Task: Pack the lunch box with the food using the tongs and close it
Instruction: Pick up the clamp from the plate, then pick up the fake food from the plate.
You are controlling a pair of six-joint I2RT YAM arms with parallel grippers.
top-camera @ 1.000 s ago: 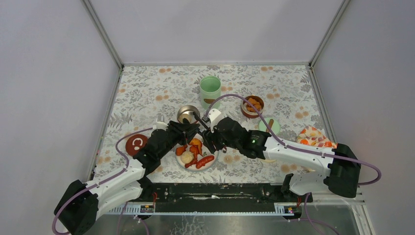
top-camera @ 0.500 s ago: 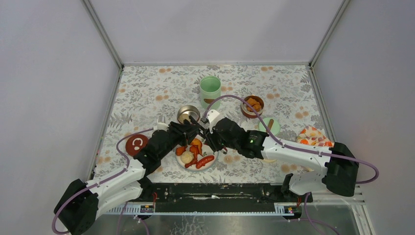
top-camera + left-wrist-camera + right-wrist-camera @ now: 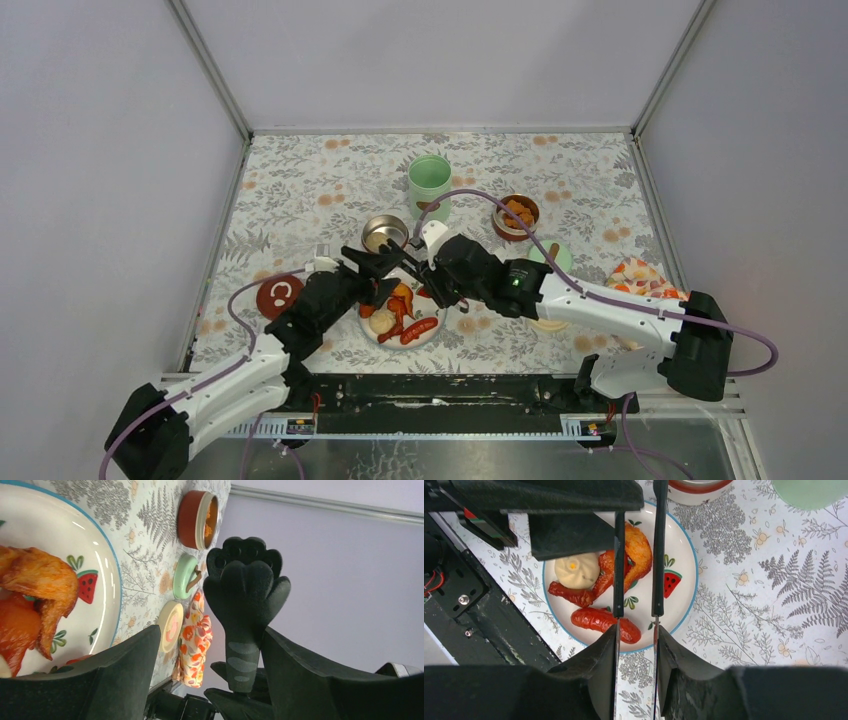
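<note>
1. Plate (image 3: 681,555), nearest the arm bases. Holds red sausages (image 3: 604,621), a pale ball (image 3: 576,570) and an orange fried piece (image 3: 636,550), all food not yet packed.
2. Tongs (image 3: 657,555). Both arms are clenched in the right gripper (image 3: 636,632) and poised over the plate, probably to take a piece.
3. Left gripper (image 3: 212,632). Jaws spread wide either side of the tongs' far end, gripping nothing. This looks like a handover.
4. Steel bowl (image 3: 385,235), lidless, just beyond the plate and handy for filling.
5. Dark-red lid (image 3: 278,295) left of the plate, green lid (image 3: 552,258) to the right, both set aside.
6. Bowl of orange chunks (image 3: 517,215), far right.
7. Mint-green jar (image 3: 430,185), farthest, open.
8. Counter (image 3: 300,190), fern-and-flower print.
9. Room: plain pale walls on three sides.
</note>
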